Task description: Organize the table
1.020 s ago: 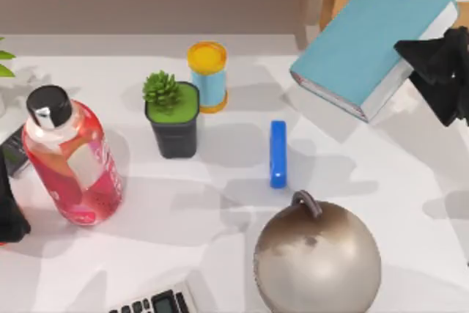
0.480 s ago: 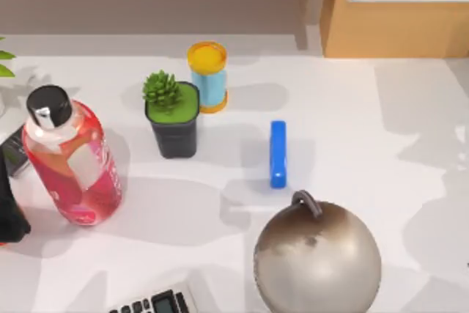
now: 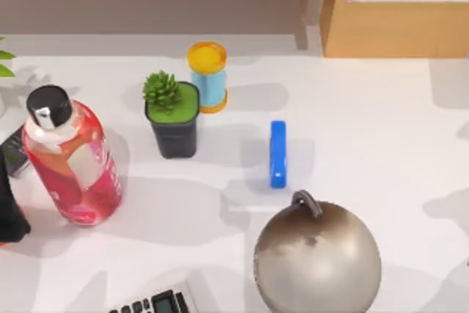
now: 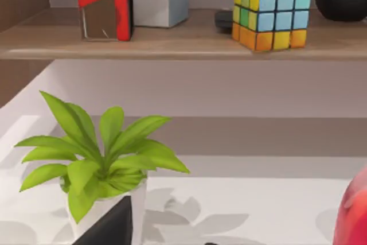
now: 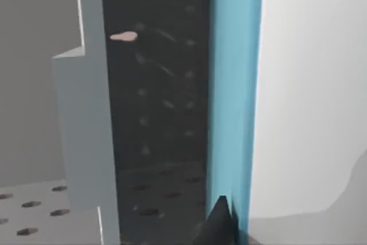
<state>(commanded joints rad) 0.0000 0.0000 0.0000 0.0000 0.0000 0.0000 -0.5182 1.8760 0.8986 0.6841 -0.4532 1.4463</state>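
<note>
The right tool (image 5: 221, 222) grips a teal book (image 5: 235, 84) on edge, off the table (image 3: 381, 130), its right side nearest.

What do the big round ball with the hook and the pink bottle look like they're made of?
The round ball looks like brushed or tarnished metal: a grey-brown mottled sheen with soft highlights and a dark hooked handle on top, though it could be a painted finish. The pink bottle looks like clear glossy plastic holding pink-red liquid, with a shiny black cap and a pale label; glass cannot be ruled out.
</note>
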